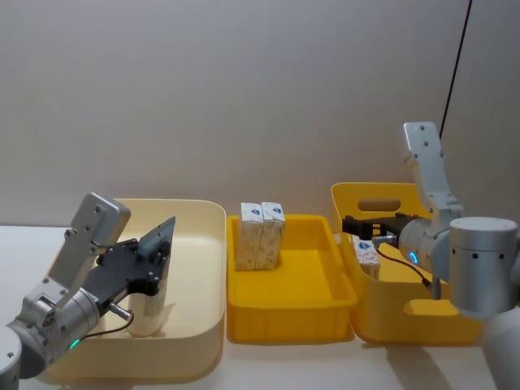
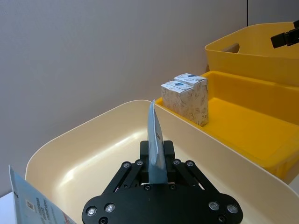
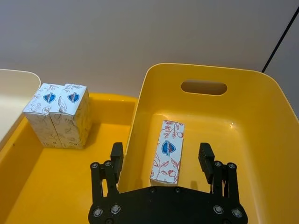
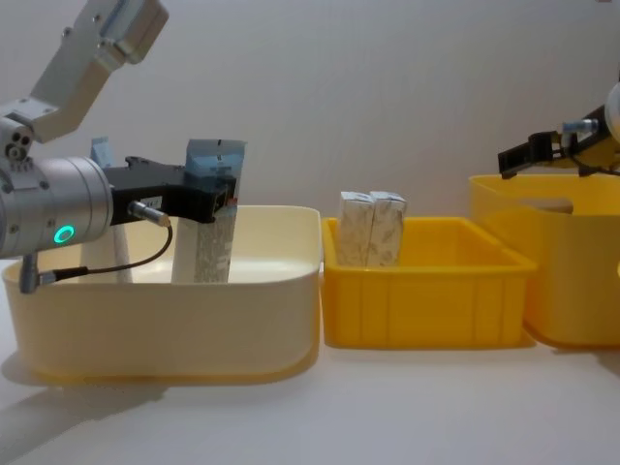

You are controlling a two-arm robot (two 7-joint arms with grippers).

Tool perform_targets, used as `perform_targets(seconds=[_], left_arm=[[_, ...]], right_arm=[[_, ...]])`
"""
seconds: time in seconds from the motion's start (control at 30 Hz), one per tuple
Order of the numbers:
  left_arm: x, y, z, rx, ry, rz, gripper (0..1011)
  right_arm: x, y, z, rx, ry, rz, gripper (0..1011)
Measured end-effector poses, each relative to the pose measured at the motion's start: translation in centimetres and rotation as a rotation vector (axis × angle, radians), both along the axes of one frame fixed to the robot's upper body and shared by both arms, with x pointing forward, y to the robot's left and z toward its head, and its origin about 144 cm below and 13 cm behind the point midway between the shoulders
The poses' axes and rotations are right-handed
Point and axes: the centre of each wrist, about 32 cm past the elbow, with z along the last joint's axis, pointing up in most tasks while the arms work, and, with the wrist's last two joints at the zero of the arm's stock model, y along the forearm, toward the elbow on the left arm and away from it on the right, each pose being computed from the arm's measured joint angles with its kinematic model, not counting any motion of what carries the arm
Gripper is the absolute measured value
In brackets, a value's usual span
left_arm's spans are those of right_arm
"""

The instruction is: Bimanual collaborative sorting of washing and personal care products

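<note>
My left gripper (image 4: 215, 192) is shut on the blue-grey top of a tall pouch (image 4: 205, 247) that stands upright inside the cream bin (image 4: 165, 320). In the left wrist view the pouch's thin top edge (image 2: 154, 135) sits between the closed fingers. Another pouch (image 2: 32, 203) stands in the same bin behind the arm. My right gripper (image 3: 161, 158) hangs open over the deep yellow bin (image 3: 252, 140), above a cream carton with red print (image 3: 168, 151) lying in it. Two cream cartons with blue print (image 1: 260, 234) stand side by side in the shallow yellow tray (image 1: 301, 313).
The three containers stand in a row on the white table: cream bin at the left, yellow tray (image 4: 426, 300) in the middle, deep yellow bin (image 4: 572, 281) at the right. A plain wall rises close behind them. A black cable hangs at the upper right.
</note>
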Motion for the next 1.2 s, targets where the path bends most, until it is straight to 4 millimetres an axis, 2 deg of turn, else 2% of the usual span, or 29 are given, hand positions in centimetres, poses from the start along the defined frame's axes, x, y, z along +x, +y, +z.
perform_targets(seconds=[0.67, 1.2], left_arm=[[0.1, 0.0, 0.2, 0.005, -0.005, -0.003, 171], [-0.2, -0.6, 3.3, 0.017, -0.092, -0.029, 170]], right_arm=[[0.0, 0.0, 0.0, 0.0, 0.0, 0.0, 1001], [0.0, 0.0, 0.0, 0.0, 0.0, 0.0, 1001]])
